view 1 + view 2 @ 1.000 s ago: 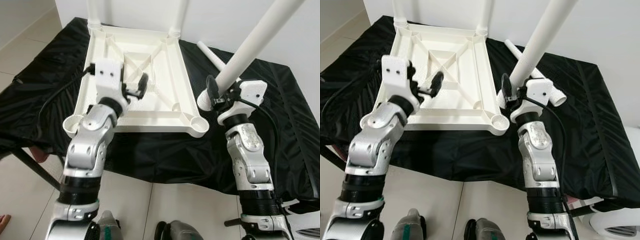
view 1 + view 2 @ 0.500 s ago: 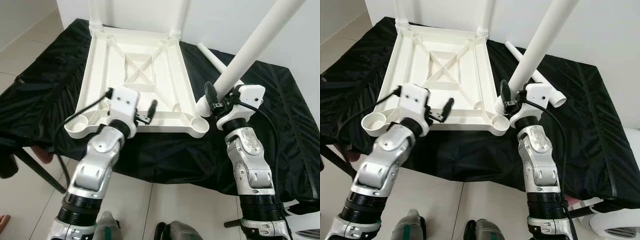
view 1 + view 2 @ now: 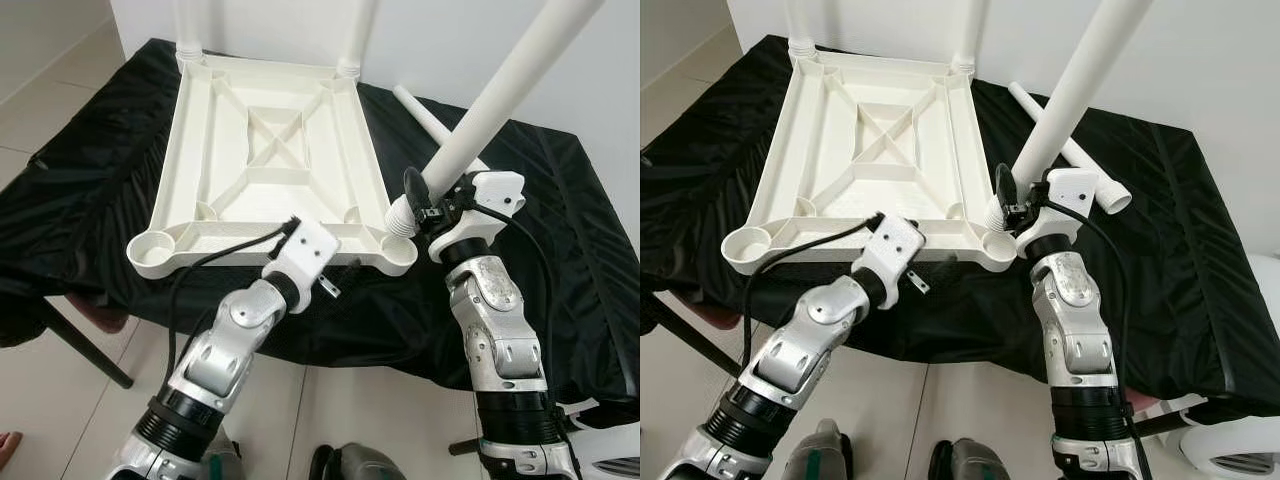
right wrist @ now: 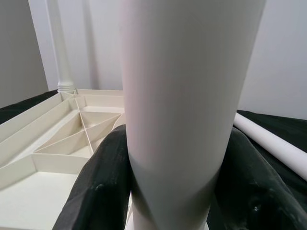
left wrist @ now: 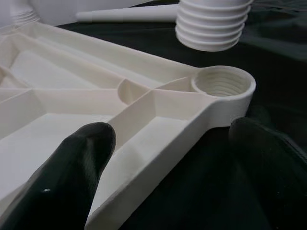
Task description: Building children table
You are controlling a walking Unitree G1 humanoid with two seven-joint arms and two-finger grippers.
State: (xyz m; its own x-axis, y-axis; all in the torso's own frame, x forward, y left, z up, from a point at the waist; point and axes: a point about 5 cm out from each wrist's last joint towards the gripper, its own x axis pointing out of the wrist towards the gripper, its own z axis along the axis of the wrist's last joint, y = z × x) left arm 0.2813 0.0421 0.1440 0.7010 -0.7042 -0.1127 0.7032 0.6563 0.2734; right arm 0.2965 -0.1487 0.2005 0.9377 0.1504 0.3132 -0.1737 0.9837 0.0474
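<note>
My right gripper (image 3: 425,200) fingers clamped on table leg (image 3: 500,95), centre-right | left gripper (image 5: 172,158) fingers apart beside tabletop (image 3: 270,130) | step: seating leg | next: lower threaded end into corner socket (image 5: 223,82), twist.

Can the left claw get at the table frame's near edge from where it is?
Probably yes: the left claw is open, straddling the near edge of the table frame, with nothing between.
</note>
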